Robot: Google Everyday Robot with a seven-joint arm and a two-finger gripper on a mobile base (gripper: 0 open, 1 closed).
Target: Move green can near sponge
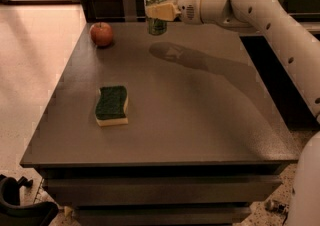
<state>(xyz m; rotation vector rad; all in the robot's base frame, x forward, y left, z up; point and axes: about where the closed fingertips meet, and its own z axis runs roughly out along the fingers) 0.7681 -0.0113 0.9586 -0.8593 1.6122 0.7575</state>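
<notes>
green can (pixel 157 26) partly behind pincer (pixel 153 12), arm (pixel 272 12) cropped

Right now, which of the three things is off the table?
The green can: the gripper holds it above the table, far side; apple and sponge lie on it.

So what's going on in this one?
The robot's single arm reaches in from the right, and its gripper is shut on the green can at the back of the table. The can is upright and seems to be lifted slightly off the surface. The sponge lies scrub side up nearer the front left, well apart from the can. A red apple sits untouched at the back left. The can is not yet near the sponge.
</notes>
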